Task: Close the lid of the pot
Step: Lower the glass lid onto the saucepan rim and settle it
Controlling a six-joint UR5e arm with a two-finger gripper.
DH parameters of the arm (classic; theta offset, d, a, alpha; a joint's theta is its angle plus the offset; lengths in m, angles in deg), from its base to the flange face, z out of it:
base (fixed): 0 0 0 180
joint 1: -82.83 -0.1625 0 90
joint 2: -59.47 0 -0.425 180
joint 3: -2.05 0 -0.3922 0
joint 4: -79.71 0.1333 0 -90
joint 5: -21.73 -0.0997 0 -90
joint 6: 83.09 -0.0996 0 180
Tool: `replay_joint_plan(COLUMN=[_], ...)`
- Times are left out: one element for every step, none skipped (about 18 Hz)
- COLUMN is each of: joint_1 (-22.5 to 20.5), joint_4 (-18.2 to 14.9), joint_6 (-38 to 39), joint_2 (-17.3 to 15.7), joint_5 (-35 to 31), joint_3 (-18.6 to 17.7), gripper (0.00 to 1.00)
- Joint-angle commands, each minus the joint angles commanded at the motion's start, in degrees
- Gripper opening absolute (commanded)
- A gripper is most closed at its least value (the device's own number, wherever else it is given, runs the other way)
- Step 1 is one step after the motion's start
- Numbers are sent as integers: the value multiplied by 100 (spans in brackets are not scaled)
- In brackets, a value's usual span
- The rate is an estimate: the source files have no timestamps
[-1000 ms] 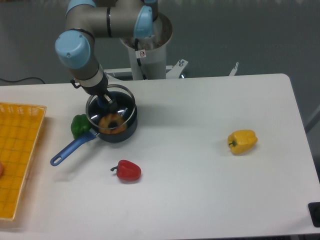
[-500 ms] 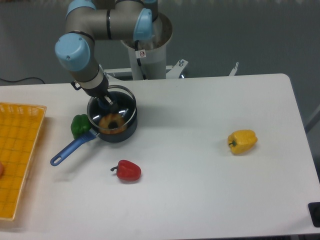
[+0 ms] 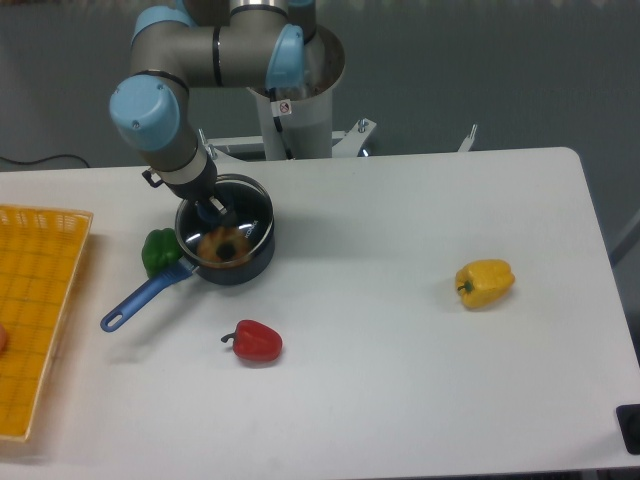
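Since a second ago little is shifted: the pot lid [image 3: 226,222] is held by its knob in the claw [image 3: 213,207], over the pot [image 3: 232,250] at the bench's [image 3: 400,300] far left, so seating and release are judged next.

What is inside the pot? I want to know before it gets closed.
Through the glass pot lid, something round and orange-brown lies in the pot. The hand and reflections hide its details.

Pot [image 3: 232,262] at table [image 3: 400,400] ten o'clock, lid [image 3: 222,222] over it, pepper [image 3: 158,250] touching at nine, another [image 3: 254,341] at six, third [image 3: 485,282] far at three, basket [image 3: 35,310] beyond nine
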Motion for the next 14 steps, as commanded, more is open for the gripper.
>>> replay_joint_plan(joint_1=[0,0,9,9,9,9,9,9,9,9,9,9,18,18], joint_4=[0,0,0,0,0,0,-8,-9,-9,-9,-9,-9,-9,-17], joint_6=[0,-9,-9,-9,-9,-17,-26,-26,-44,-44,-61,-79,-62,-70], joint_2=[0,0,0,-9,-9,-9,-9,0,0,9,17,35,44,44], joint_5=[0,0,0,0,-9,-9,-26,-53,-123,-175,-185,-202,-220,-229], joint_3=[0,-9,-9,-9,-9,-9,-17,-26,-44,-70,-70,-70,-70,-36], gripper=[49,49,49,49,49,54,58,58,58,62,82,100,100,100])
